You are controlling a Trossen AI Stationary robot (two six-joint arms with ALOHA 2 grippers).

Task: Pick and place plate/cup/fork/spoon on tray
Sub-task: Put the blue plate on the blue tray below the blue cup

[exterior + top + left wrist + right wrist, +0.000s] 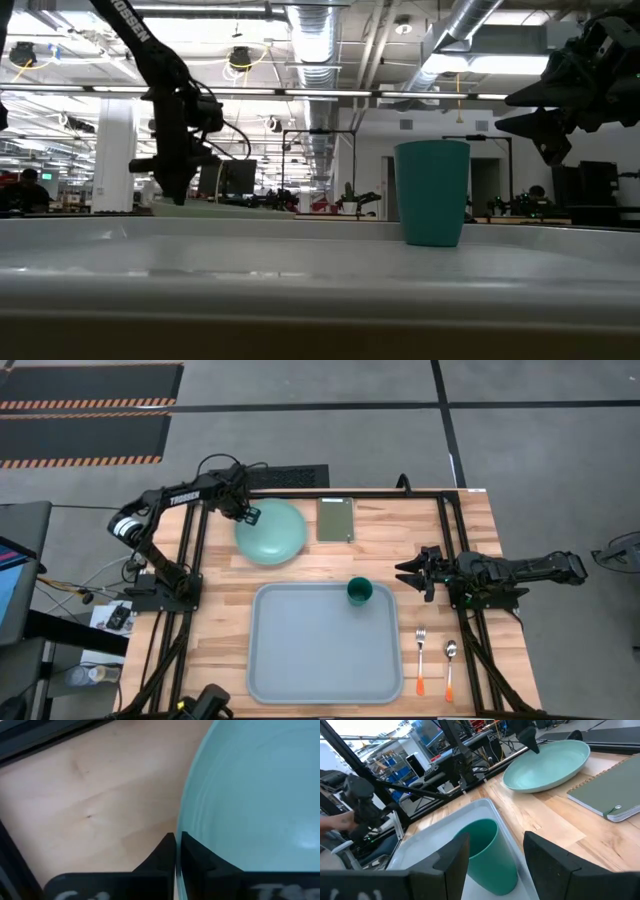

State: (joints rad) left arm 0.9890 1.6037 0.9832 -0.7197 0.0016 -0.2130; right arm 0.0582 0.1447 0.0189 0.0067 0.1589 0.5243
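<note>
At the far left of the table: the left gripper (250,513) has its fingers pinched together on the rim of the plate (272,532), one finger on either side of the edge, as the left wrist view shows.
Plate: pale mint green, on the wood with its left edge in those fingers; in the right wrist view that side looks tipped up a little off the boards (547,766).
Olive slab: a flat olive-green notebook-like slab (335,519) lies just beyond the plate on the side away from the left gripper, close to it but apart.
Right gripper: the right gripper (408,574) hangs above the bare wood with its fingers spread apart and nothing between them.
Cup: the dark teal cup (360,592) stands upright just ahead of the right gripper's fingertips, in the tray's far right corner, not touched by them.
Tray: the grey-blue tray (300,660) lies ahead of and nearer the front than the right gripper, well to the front of the left one; the cup is the only thing in it.
Fork and spoon: the fork (421,660) and the spoon (450,669) lie side by side on the wood to the front of the right gripper, off the tray's right edge, orange handles pointing to the front; the fork is the closer to the tray.
</note>
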